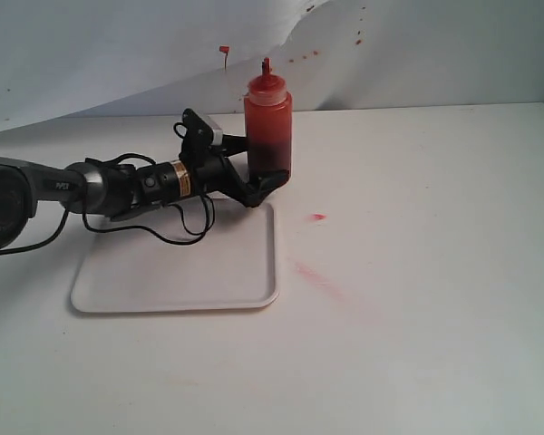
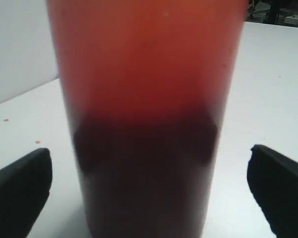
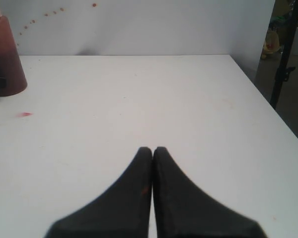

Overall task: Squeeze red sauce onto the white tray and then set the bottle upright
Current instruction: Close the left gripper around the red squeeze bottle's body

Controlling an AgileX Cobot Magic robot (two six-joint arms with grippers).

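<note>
**Bottle upright, left hand wide around it, no sauce showing on the tray**

Your translucent cylindrical plastic squeeze bottle of red sauce (image 1: 268,127) stands upright on the white bench (image 1: 417,317), just beyond the far right corner of the flat square white plastic tray (image 1: 181,272). The left hand (image 2: 149,168) is spread wide around the bottle's lower body. Its black fingers (image 2: 20,193) sit one on each side with clear gaps, so nothing is gripped. The right hand (image 3: 152,151) is pressed shut and empty, raised over bare bench well away from the bottle.

What you can see of the tray is clean, though the left arm hides part of it. A small glossy blob of red sauce (image 1: 318,217) lies on the bench to the right of the tray, not on it, with a faint pinkish smear (image 1: 317,276) nearer the camera.

Judging by that, the squeeze onto the tray looks undone, and this reads as the moment of a grasp. Your next move would be to close evenly on the bottle's body without crushing it, then lift and tip the nozzle over the tray's middle before squeezing. Whether the nozzle is capped cannot be told.
</note>
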